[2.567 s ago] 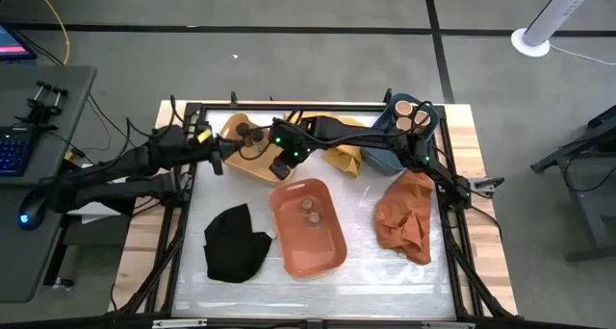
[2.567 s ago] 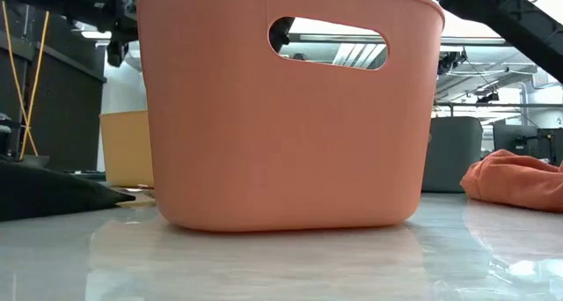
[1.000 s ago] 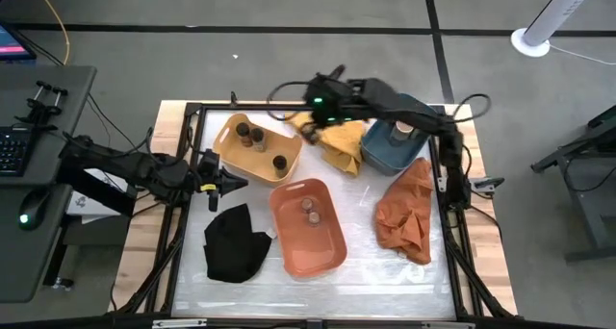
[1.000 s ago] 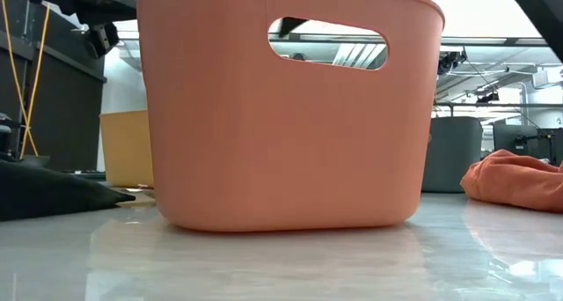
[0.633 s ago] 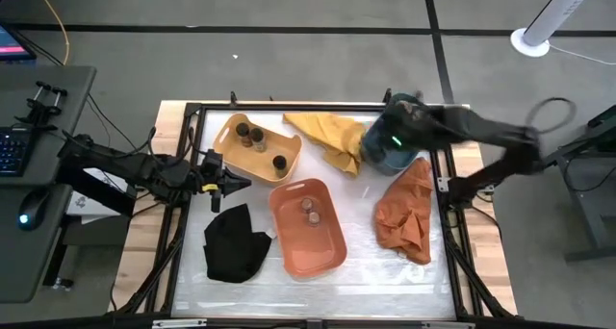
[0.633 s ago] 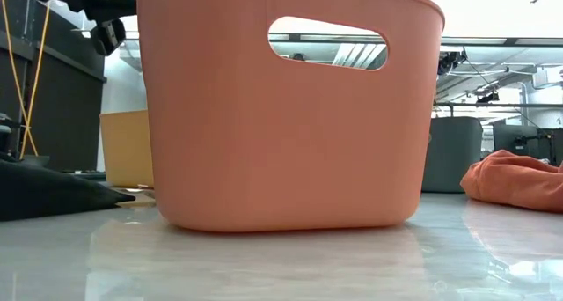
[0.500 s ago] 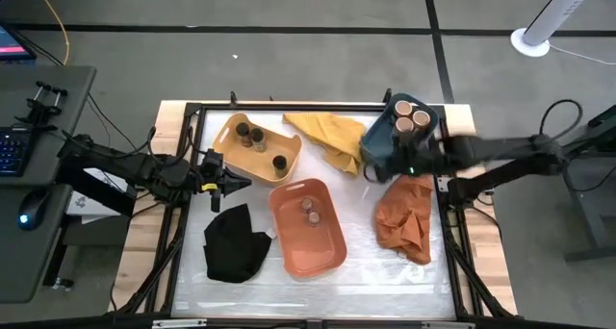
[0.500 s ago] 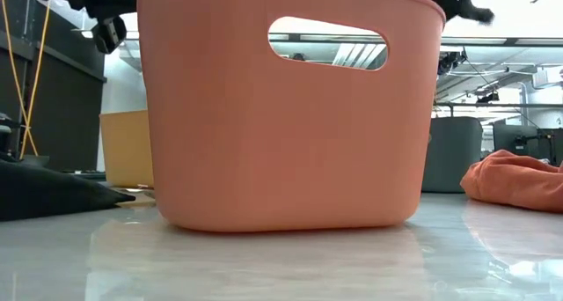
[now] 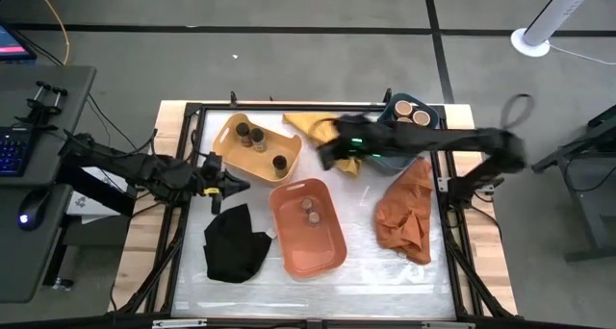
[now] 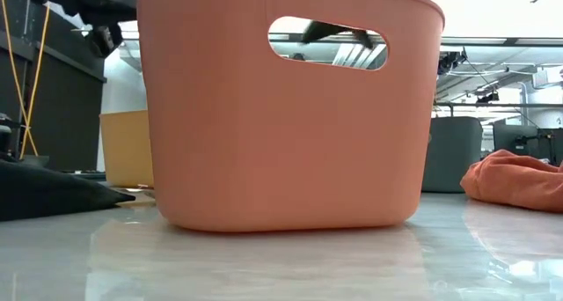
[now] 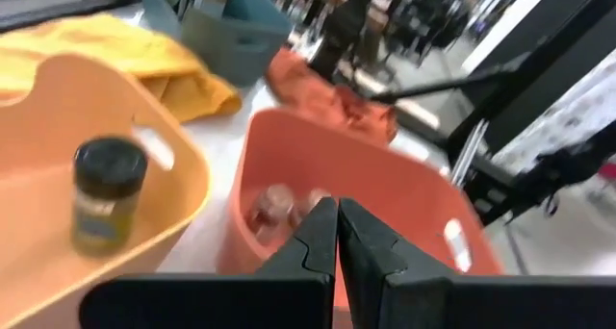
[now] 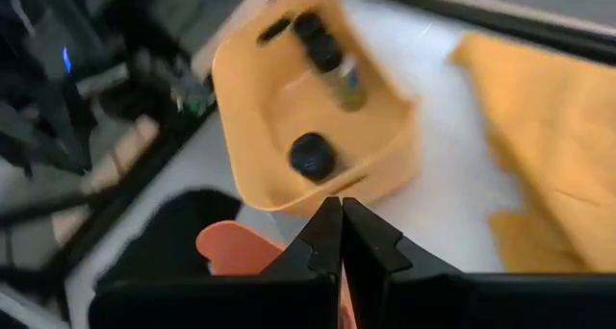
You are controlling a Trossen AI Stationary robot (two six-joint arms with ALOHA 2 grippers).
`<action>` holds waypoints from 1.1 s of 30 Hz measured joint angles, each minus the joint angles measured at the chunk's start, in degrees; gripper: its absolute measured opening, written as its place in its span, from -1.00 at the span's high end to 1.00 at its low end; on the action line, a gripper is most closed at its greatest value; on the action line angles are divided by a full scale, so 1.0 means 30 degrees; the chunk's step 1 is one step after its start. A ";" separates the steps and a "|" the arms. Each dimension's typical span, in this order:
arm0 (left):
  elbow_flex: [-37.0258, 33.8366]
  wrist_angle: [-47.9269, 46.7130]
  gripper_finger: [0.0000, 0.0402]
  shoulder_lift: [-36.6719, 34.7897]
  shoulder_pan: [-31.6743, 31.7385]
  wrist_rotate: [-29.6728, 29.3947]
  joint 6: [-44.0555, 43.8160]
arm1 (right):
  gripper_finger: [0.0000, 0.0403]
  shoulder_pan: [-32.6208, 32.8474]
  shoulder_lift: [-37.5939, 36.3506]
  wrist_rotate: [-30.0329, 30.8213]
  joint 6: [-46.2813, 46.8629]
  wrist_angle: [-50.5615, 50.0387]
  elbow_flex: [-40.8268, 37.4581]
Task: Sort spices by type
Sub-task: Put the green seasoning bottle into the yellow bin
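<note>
Three slim dark spice jars (image 9: 256, 141) stand in the yellow tub (image 9: 231, 154); one shows in the left wrist view (image 11: 108, 189). Two jars (image 9: 309, 211) stand in the orange tub (image 9: 327, 257). Three tan-topped jars (image 9: 412, 113) stand in the blue tub (image 9: 390, 156). My left gripper (image 9: 227, 183) hangs shut and empty at the table's left, between the yellow tub and the black cloth; its shut fingers show in its wrist view (image 11: 337, 235). My right gripper (image 9: 327, 154) is shut and empty above the yellow cloth (image 9: 310, 127); its fingers (image 12: 340, 235) point toward the yellow tub (image 12: 318, 127).
A black cloth (image 9: 236, 242) lies at the near left and an orange cloth (image 9: 404, 218) at the right. In the low view the orange tub (image 10: 290, 107) fills most of the picture. A dark metal frame (image 9: 183, 223) rims the table.
My right gripper has swung from the far side by the yellow cloth toward the table's right to the blue tub, then back toward the left, and now hangs over the yellow cloth. It holds nothing.
</note>
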 joint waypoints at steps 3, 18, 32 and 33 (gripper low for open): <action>0.0000 -0.1242 1.00 0.0000 -0.0297 -0.0385 -0.0004 | 1.00 -0.0331 0.3587 -0.1754 -0.1738 -0.0815 0.3582; 0.2237 -0.2272 1.00 0.3569 0.1708 -0.0271 0.0104 | 1.00 -0.0761 0.9528 -0.2199 -0.6297 -0.6812 1.2883; 1.1479 -0.8606 1.00 1.4909 0.8435 0.7190 1.5866 | 1.00 0.0906 0.3952 0.2415 -0.4492 -1.2507 1.3253; 1.1606 -0.8532 1.00 1.5302 0.8557 0.7197 1.6605 | 1.00 0.1190 0.3691 0.2887 -0.4044 -1.3041 1.3254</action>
